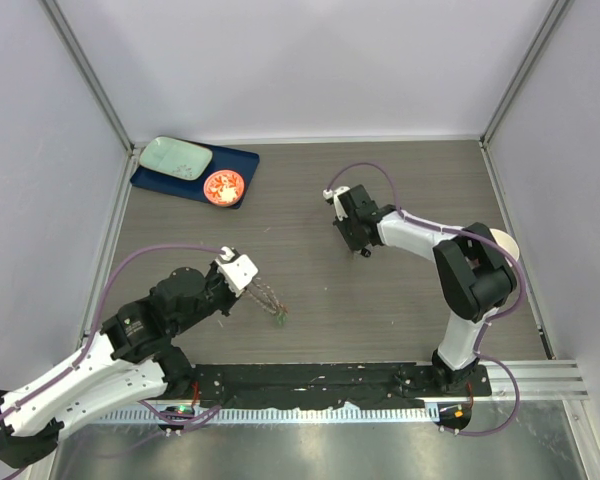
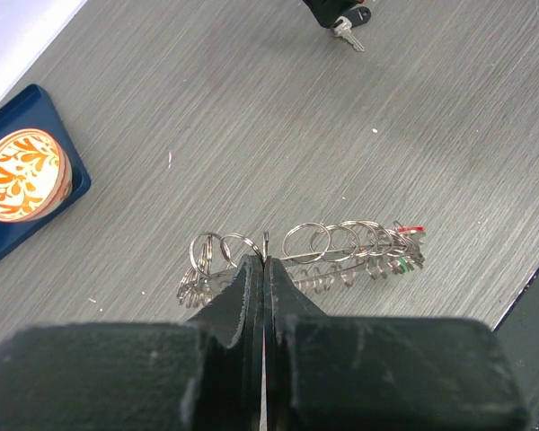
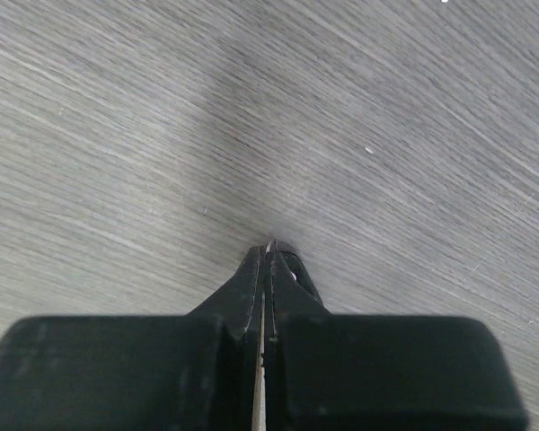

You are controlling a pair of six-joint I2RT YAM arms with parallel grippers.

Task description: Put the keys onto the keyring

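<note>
- Grey wood-grain table [image 1: 320, 310] under both arms.
- Blue tray [image 1: 242, 162] in the far left corner, carrying a pale green plate [image 1: 176, 158] and an orange-red dish [image 1: 224, 186]; well apart from both grippers.
- Left gripper [image 2: 265, 262] left of centre, pinched fully closed on the keyring [image 2: 316, 278].
- Keyring drawn out long, not round; long axis slanting from the fingers toward the near right corner, with a red tag [image 2: 413, 230] and a green tag [image 2: 401, 265] at its outer end.
- Right gripper [image 3: 269, 250] right of centre, clamped tight on a black-headed key [image 2: 349, 34], blade poking out beyond the tips.
</note>
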